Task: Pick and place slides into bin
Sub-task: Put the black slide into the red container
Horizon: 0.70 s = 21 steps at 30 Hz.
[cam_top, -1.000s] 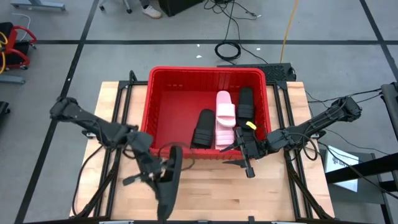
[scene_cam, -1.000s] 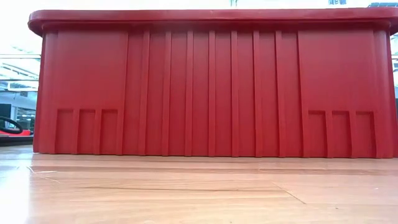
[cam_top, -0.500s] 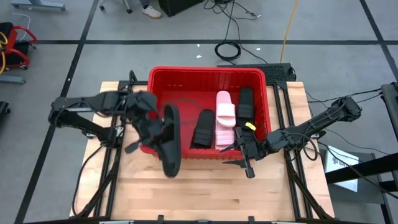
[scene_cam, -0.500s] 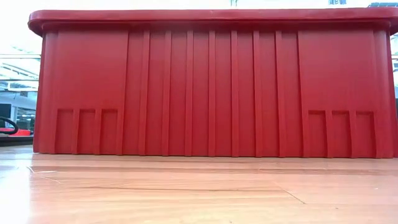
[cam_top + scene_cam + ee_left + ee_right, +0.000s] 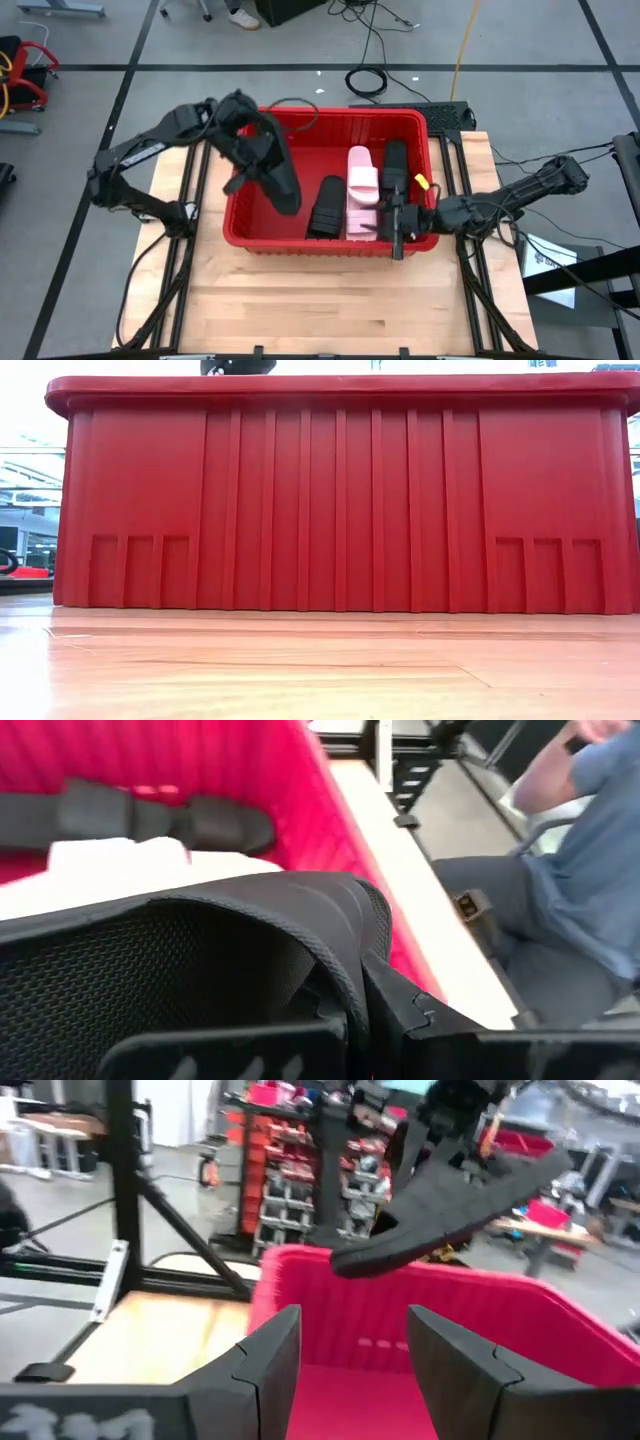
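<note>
Five slide sandals, three black and two pale pink, lie in the large red ribbed plastic crate on the wooden desk, while the left end effector, closed on a fourth black slide sandal, hangs over its left half and the right end effector, open and empty, sits at the crate's near right rim.

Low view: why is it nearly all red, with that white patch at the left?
Low view: the red ribbed plastic crate fills the frame; light past its left edge glares white; the wooden tabletop shines. Left wrist view: the black slide sandal in the left pincer blocks the lower half.
</note>
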Tool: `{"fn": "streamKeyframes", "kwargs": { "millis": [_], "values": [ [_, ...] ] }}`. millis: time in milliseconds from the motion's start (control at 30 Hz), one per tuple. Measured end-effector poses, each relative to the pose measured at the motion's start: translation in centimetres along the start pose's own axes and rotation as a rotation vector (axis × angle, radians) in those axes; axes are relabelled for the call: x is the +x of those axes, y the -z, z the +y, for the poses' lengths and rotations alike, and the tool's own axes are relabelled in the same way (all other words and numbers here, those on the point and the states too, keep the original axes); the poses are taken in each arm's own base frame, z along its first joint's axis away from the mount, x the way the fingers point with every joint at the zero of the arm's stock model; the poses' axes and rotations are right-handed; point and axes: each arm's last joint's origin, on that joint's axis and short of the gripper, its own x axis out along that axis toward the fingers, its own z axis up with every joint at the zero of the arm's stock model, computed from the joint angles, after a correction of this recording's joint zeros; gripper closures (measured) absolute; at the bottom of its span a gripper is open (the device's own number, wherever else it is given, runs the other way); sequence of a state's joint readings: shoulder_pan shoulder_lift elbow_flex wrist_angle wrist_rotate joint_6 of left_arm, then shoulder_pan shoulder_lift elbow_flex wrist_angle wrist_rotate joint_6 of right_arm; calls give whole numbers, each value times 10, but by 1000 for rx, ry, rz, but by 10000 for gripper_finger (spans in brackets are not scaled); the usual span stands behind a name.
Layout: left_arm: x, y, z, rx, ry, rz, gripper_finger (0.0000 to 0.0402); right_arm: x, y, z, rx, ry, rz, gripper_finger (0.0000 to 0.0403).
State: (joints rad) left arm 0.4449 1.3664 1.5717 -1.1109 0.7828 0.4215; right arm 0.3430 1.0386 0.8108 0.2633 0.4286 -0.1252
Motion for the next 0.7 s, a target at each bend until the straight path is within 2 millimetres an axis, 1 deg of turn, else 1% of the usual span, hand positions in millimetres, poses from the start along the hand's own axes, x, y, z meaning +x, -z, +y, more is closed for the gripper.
{"fn": "streamKeyframes", "kwargs": {
  "millis": [133, 233, 300, 433, 533, 700],
  "values": [
    [-6, -7, 28, -12, -11, 66, 399, -2, 2, -14, 7, 37, 40, 232],
    [-5, -16, 52, -2, -6, 95, 396, -5, 2, -23, 4, 70, 59, 232],
    [-3, -15, 66, -36, 15, 142, 397, -7, 3, -29, 2, 90, 77, 232],
    [10, -12, 97, -73, 68, 212, 397, -10, 2, -41, 11, 138, 78, 232],
    [26, -6, 120, -107, 95, 246, 395, -12, 2, -48, 4, 167, 84, 232],
    [52, 8, 146, -133, 140, 299, 395, -10, 3, -55, -16, 193, 93, 232]
  ]
}}
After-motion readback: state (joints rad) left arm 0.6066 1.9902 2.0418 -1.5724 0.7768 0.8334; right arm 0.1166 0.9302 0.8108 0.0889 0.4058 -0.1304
